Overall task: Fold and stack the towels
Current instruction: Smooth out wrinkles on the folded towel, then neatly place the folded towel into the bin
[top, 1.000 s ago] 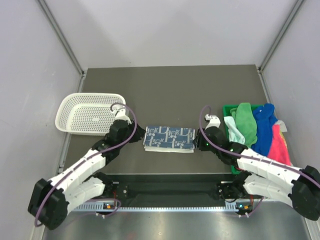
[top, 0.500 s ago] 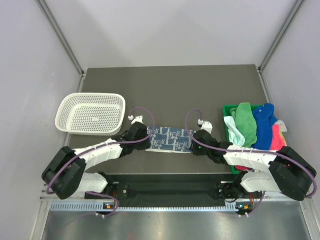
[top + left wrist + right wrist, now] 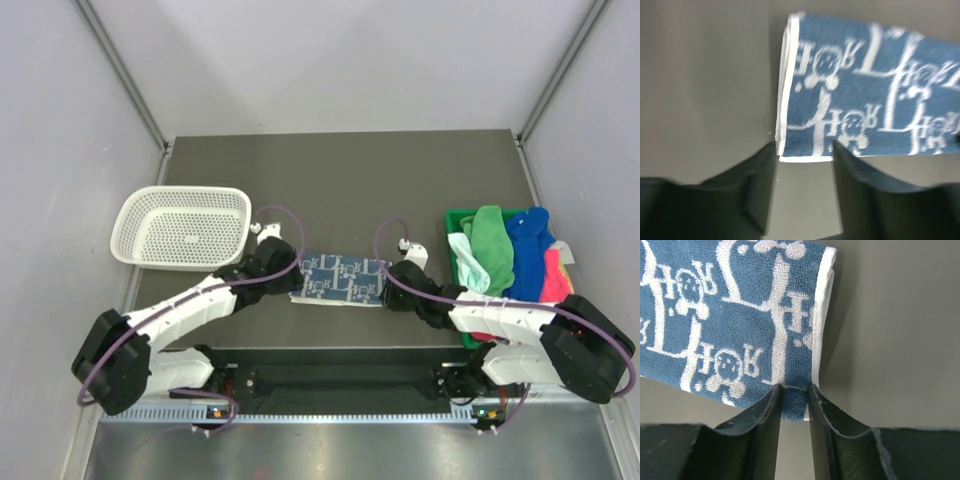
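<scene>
Lying folded flat at mid-counter (image 3: 350, 180): blue-and-white patterned towel (image 3: 338, 279), set between both arms. Right tool (image 3: 794, 388) is pinched together on its near right corner; left tool (image 3: 803, 149) is spread apart, the near left corner between its fingers. Remaining towels (image 3: 510, 255) are heaped in green bin (image 3: 455, 215) at right, with white mesh basket (image 3: 180, 228) at left.

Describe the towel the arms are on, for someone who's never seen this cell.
On the dark table, look near the front edge, midway between the white mesh basket and the green bin. The folded towel lies there. It alone is navy with a white printed pattern; the other towels are plain colours heaped in the bin.
</scene>
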You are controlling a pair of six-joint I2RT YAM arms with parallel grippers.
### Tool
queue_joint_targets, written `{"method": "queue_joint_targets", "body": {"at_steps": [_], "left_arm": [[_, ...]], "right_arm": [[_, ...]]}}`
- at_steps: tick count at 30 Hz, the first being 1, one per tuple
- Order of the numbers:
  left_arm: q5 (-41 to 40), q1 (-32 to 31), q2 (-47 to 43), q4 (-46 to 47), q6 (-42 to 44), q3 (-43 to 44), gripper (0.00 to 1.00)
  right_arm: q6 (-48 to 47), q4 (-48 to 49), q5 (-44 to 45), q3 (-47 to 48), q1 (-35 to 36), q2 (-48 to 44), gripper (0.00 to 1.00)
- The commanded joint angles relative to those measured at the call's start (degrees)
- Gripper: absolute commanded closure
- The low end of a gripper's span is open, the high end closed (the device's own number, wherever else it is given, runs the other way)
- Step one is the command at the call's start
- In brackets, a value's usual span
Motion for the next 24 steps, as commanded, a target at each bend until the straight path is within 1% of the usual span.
{"method": "queue_joint_targets", "body": {"at_steps": [1, 2, 4, 7, 8, 12, 13, 14, 15, 18, 24], "left_arm": [[-5.3, 0.2, -3.4, -6.2, 1.7, 5.1, 0.43], [-6.0, 0.6, -3.1, -6.4, 2.0, 5.7, 0.36], [-4.3, 1.8, -2.2, -5.6, 3.0, 6.2, 0.31], [3.8, 6.7, 1.1, -2.2, 4.9, 5.7, 0.29], [8.2, 7.5, 3.0, -1.3, 5.4, 5.7, 0.28], [15.7, 10.4, 7.2, 1.7, 7.1, 5.4, 0.25], [20.8, 12.0, 9.5, 4.8, 7.9, 4.7, 0.23], [20.8, 12.0, 10.2, 4.9, 7.9, 4.7, 0.23], [23.6, 12.2, 11.0, 5.1, 8.4, 4.8, 0.22], [26.6, 12.5, 13.9, 6.0, 8.6, 4.7, 0.2], [23.5, 12.4, 17.4, 6.5, 6.6, 2.0, 0.2]], "right_arm": [[-1.1, -4.0, 1.9, 1.3, 0.0, -0.7, 0.71], [-1.3, -3.9, 1.7, 1.2, -0.2, -0.8, 0.71], [-1.5, -3.9, 1.6, 1.2, -0.5, -1.1, 0.71], [-1.8, -4.0, 1.6, 0.6, -1.1, -2.0, 0.71], [-1.9, -4.0, 1.5, 0.5, -1.6, -2.2, 0.7], [-2.4, -3.8, 0.8, -0.5, -2.7, -3.4, 0.7], [-2.8, -3.6, 0.5, -1.0, -3.2, -4.5, 0.7], [-2.8, -3.6, 0.4, -1.0, -3.4, -4.5, 0.7], [-2.9, -3.6, 0.2, -1.3, -3.7, -4.8, 0.69], [-3.4, -3.4, -0.8, -1.7, -4.8, -6.0, 0.69], [-4.7, -3.3, -2.5, -2.0, -6.5, -7.6, 0.69]]}}
